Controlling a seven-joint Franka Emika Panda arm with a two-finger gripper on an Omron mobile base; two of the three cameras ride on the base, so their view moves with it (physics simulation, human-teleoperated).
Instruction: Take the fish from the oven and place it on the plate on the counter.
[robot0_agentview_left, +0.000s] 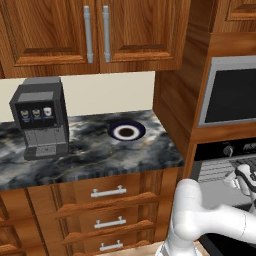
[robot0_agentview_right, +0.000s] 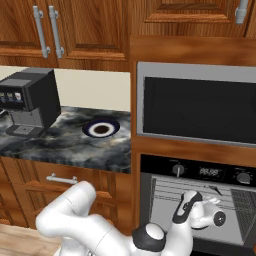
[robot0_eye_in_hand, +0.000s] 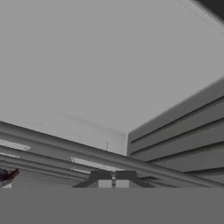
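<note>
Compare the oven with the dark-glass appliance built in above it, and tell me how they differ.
The oven stands open, its grey wire racks showing; the dark-glass appliance is closed. The oven sits lower, under a dark control strip with round knobs; the appliance above has a plain dark front framed in silver, no knobs visible. The arm reaches into the oven, not the appliance. Both are set in the same wooden column right of the counter.

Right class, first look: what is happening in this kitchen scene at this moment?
A white robot arm is reaching into the open oven, its hand in among the grey wire racks. The gripper is shut, with nothing visibly between its fingertips. A small dark reddish shape sits at the edge of the hand view; it may be the fish, but that is unclear. The plate waits empty on the marble counter, beside a coffee machine.
</note>
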